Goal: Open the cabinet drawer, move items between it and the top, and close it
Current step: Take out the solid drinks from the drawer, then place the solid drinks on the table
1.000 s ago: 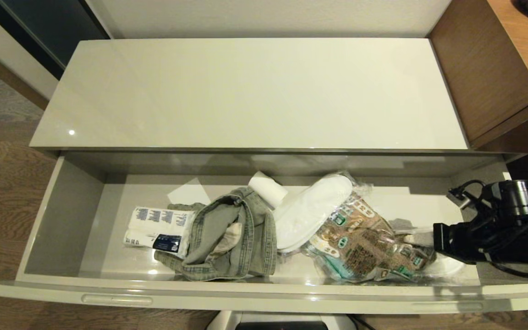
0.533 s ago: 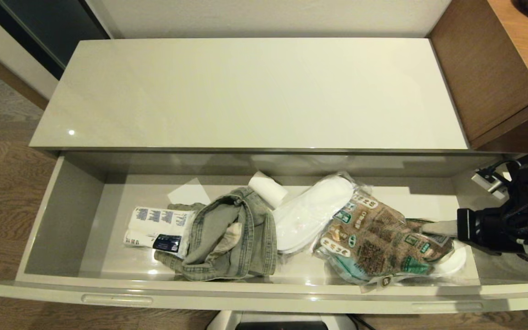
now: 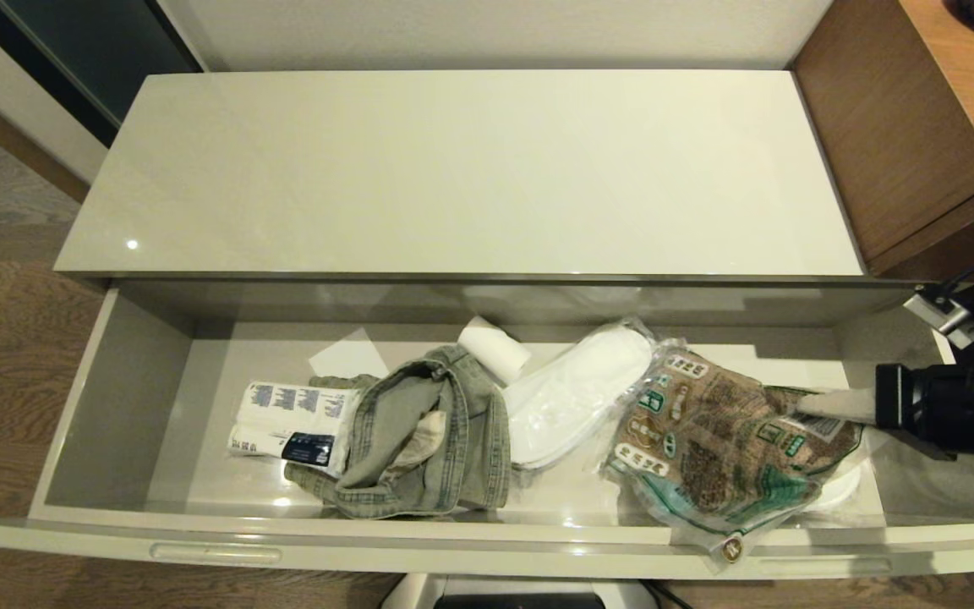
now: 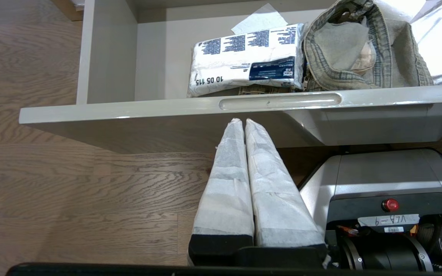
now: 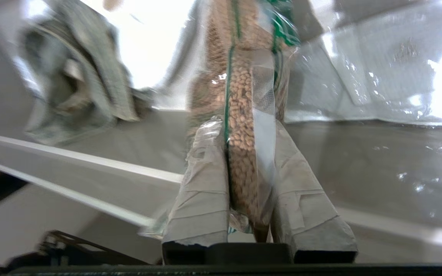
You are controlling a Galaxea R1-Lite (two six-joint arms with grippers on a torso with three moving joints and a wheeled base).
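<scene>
Drawer [image 3: 115, 406] pulled fully open below the top [image 3: 453, 169], a glossy cream surface.

Pack [image 3: 292, 425]: white plastic, blue print, dark label; lies toward the left end, its right part resting on the denim.

Bag [image 3: 724, 448]: clear, crinkly, brown contents, green-white print; at the drawer's right end, tilted, its lower corner hanging over the front wall. Right gripper [image 3: 825, 404] pinches its right edge, jaws closed on the film.
</scene>
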